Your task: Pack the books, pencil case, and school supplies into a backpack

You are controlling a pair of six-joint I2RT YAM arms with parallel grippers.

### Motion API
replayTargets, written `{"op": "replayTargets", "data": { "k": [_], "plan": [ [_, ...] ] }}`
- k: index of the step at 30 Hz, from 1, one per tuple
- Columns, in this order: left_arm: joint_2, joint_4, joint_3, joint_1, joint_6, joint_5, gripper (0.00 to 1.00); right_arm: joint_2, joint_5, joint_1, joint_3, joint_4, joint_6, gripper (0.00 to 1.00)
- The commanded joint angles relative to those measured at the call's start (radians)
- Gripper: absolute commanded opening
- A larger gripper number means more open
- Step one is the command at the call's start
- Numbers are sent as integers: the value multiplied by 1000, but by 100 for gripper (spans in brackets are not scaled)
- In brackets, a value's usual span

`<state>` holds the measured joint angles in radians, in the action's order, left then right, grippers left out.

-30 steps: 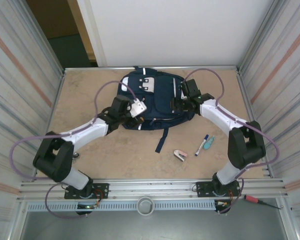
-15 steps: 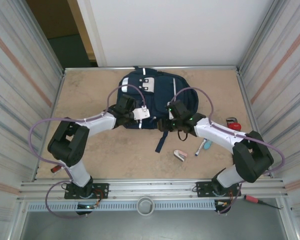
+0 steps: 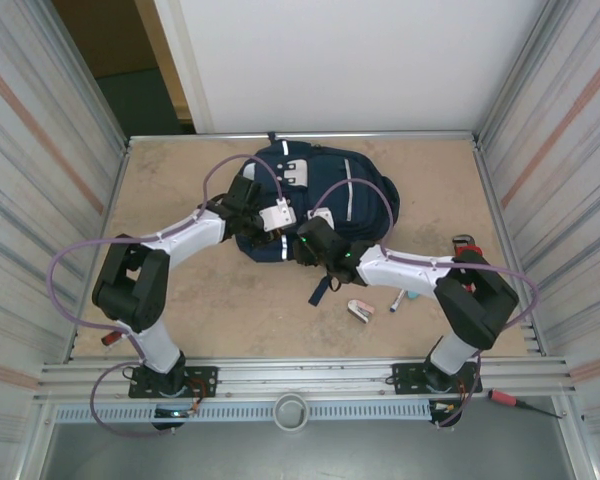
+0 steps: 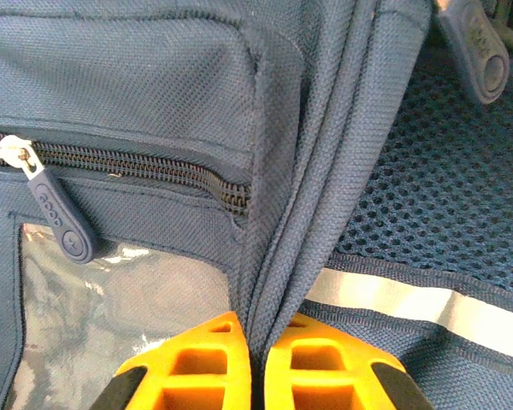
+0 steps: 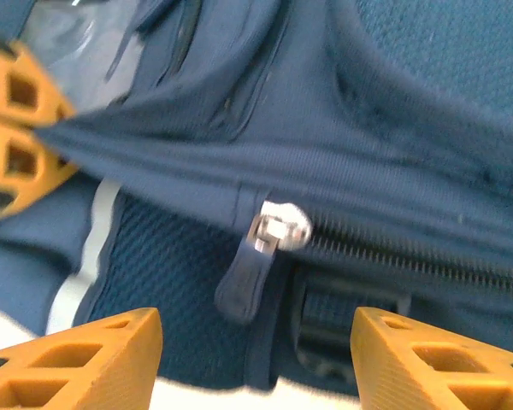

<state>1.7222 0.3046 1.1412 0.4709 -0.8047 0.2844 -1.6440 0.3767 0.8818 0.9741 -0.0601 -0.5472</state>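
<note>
The navy backpack (image 3: 330, 195) lies at the back middle of the table. My left gripper (image 4: 258, 346) is shut on a fold of its fabric beside a front pocket zip (image 4: 137, 166), and it sits at the bag's near left edge (image 3: 268, 232). My right gripper (image 5: 256, 359) stands open just short of a dark zipper pull (image 5: 244, 278) hanging from a silver slider (image 5: 282, 226), at the bag's near edge (image 3: 296, 248). The pink-and-white item (image 3: 360, 310) and the marker (image 3: 397, 299) lie on the table under the right arm. Books and pencil case are out of view.
A loose strap (image 3: 322, 290) trails from the bag toward me. A red-handled tool (image 3: 465, 246) lies by the right wall, and a red screwdriver (image 3: 108, 338) by the right arm's base. Corrugated metal walls (image 3: 50, 180) close in both sides.
My left gripper closed on the backpack's fabric. The right arm swung from the bag's right side round to its near edge, and the bag shifted and bulged toward the right.
</note>
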Motion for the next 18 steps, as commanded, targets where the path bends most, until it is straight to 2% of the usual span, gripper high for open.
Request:
{"op": "replayTargets", "data": {
  "k": [1,7,13,18],
  "plan": [
    [-33,52,37,0,36,143,0,-48,147,19,57,-11,-35,58],
    [-35,54,38,-5,36,160,0,-117,215,20,124,-63,-37,50],
    [-41,54,32,-5,33,147,0,-113,235,22,146,-104,-32,33],
    [-43,44,23,-7,27,122,0,-86,213,3,147,-155,-20,15]
  ]
}}
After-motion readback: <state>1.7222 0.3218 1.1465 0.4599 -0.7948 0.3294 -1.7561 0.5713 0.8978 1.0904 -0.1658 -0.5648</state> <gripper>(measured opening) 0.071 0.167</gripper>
